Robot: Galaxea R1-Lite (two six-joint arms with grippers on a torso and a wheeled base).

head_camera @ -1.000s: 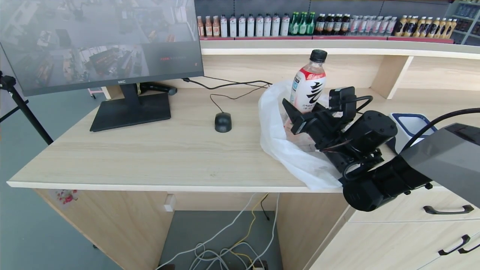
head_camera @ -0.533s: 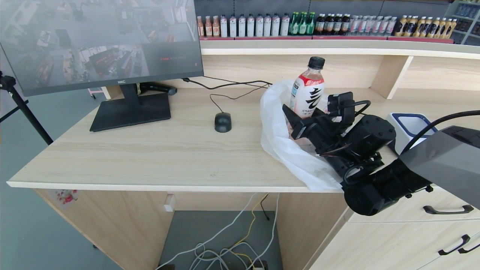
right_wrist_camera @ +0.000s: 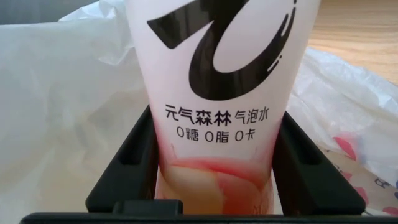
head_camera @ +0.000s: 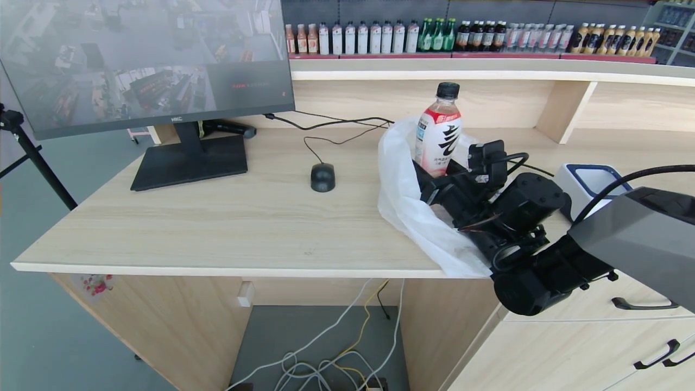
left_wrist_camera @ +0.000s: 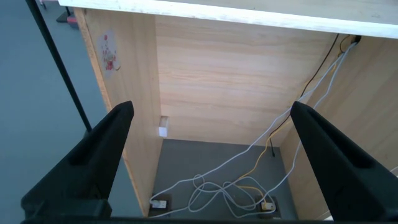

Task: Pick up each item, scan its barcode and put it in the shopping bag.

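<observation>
A clear drink bottle with a black cap and a white, red and black label stands upright in my right gripper, which is shut on its lower part. The bottle's base sits inside the mouth of the white plastic shopping bag on the right part of the counter. In the right wrist view the bottle is clamped between both black fingers, with the bag behind it. My left gripper hangs open below the counter, facing the wooden panel and floor cables.
A white and blue barcode scanner sits on the counter right of the bag. A black mouse, its cables and a monitor on a black stand occupy the left and middle. A raised wooden shelf runs behind. Drawers sit under the right end.
My right gripper has moved the bottle down and slightly left, lowering its base into the bag's opening. The left arm has stayed still.
</observation>
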